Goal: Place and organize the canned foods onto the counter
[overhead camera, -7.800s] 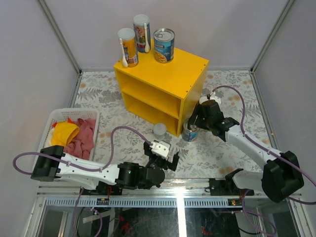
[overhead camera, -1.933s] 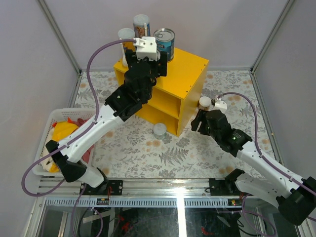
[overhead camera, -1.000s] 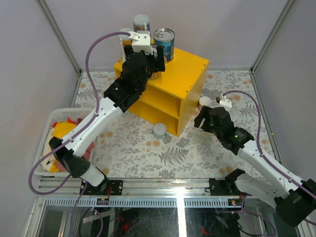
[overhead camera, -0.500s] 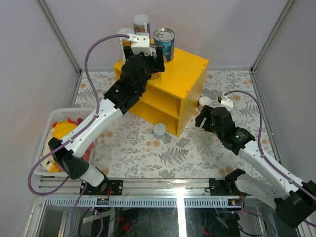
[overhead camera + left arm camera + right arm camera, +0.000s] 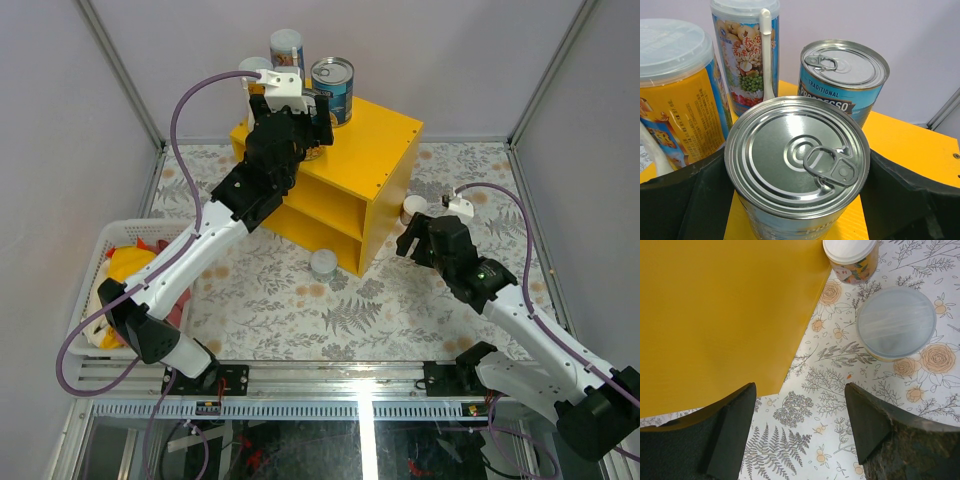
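Observation:
On the yellow counter (image 5: 375,135) stand a yellow tube can (image 5: 675,95), a tall white-lidded can (image 5: 746,55) and a blue-labelled steel can (image 5: 842,75), which also shows in the top view (image 5: 332,90). My left gripper (image 5: 300,125) is shut on a second steel pull-tab can (image 5: 797,165), which rests upright on the counter top in front of them. My right gripper (image 5: 799,395) is open and empty over the floral mat, right of the counter (image 5: 715,315). Ahead of it stand a small white-lidded can (image 5: 850,257) and a wider pale-lidded can (image 5: 896,322).
Another pale-lidded can (image 5: 324,263) stands on the mat in front of the counter. A white laundry basket (image 5: 110,235) with red and yellow cloths sits at the left. Grey walls enclose the cell. The right arm (image 5: 520,320) stretches along the right side.
My left gripper has come up to the counter top with the steel can and now holds still. My right gripper has drifted slightly right, away from the counter's corner.

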Controlling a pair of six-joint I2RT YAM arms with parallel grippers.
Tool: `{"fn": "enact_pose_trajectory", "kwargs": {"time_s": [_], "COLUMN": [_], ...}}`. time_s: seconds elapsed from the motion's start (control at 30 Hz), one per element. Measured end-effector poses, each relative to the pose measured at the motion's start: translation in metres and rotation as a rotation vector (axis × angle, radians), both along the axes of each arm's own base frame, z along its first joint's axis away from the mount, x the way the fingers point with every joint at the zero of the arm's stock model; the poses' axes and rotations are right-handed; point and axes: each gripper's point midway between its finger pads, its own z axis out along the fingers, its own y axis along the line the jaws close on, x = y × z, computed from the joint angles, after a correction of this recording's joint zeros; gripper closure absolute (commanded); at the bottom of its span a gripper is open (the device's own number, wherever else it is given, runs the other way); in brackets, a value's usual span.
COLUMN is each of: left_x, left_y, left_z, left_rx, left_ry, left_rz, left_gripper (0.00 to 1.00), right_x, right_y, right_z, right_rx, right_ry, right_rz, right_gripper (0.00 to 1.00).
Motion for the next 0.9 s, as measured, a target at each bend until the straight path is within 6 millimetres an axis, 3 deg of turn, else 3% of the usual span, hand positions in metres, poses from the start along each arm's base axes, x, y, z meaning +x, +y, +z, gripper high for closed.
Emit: {"fn": "enact_pose_trajectory", "kwargs": {"time_s": [0.4,0.7,0.9], "left_x": [-0.001,-0.015,-0.023], "left_y": [0.001,0.012,0.018], "left_z": [0.005,0.048,0.063], "left_rx": [-0.009,-0.093,-0.122], "left_ry": [-0.015,-0.12,-0.156], "left_rz": [0.0,0.0,0.0], "left_gripper": [0.04,0.0,0.0], "right_x": [0.001,0.0,-0.001], "right_y": [-0.002,-0.001,-0.003], "right_z": [0.0,0.0,0.0], "right_rx": [0.0,0.0,-0.008], "right_ry": [0.001,0.002,0.01], "right_rz": [-0.004,0.003,0.002], "right_gripper": [0.21,0.21,0.2]}}
